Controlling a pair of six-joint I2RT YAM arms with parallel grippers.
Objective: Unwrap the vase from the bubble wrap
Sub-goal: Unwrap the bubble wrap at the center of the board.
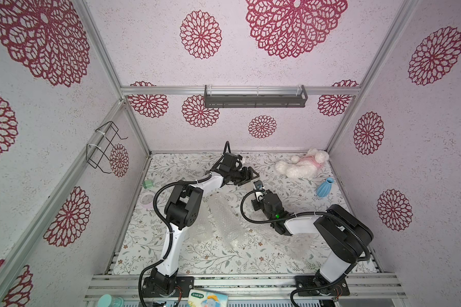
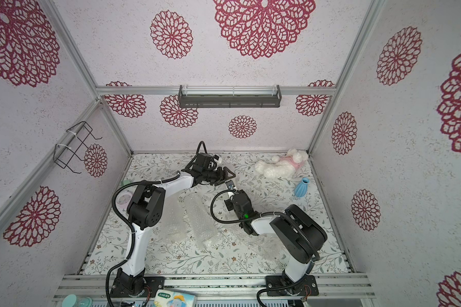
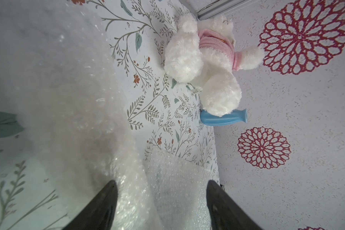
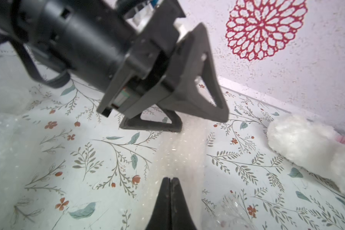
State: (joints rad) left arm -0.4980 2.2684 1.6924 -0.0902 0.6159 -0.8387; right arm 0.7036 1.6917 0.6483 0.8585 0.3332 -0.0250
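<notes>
The blue ribbed vase stands bare at the table's far right; in the left wrist view the vase shows behind a plush leg. Clear bubble wrap lies crumpled mid-table. My left gripper hangs open above the table's back, with wrap passing between its fingers. My right gripper is shut, and a hazy strip of wrap runs from its tips up to the left gripper. In both top views its wrist hides its fingertips.
A white plush toy in pink lies at the back right, close to the vase. A green box and a pale round dish sit at the left edge. More wrap lies under the right arm.
</notes>
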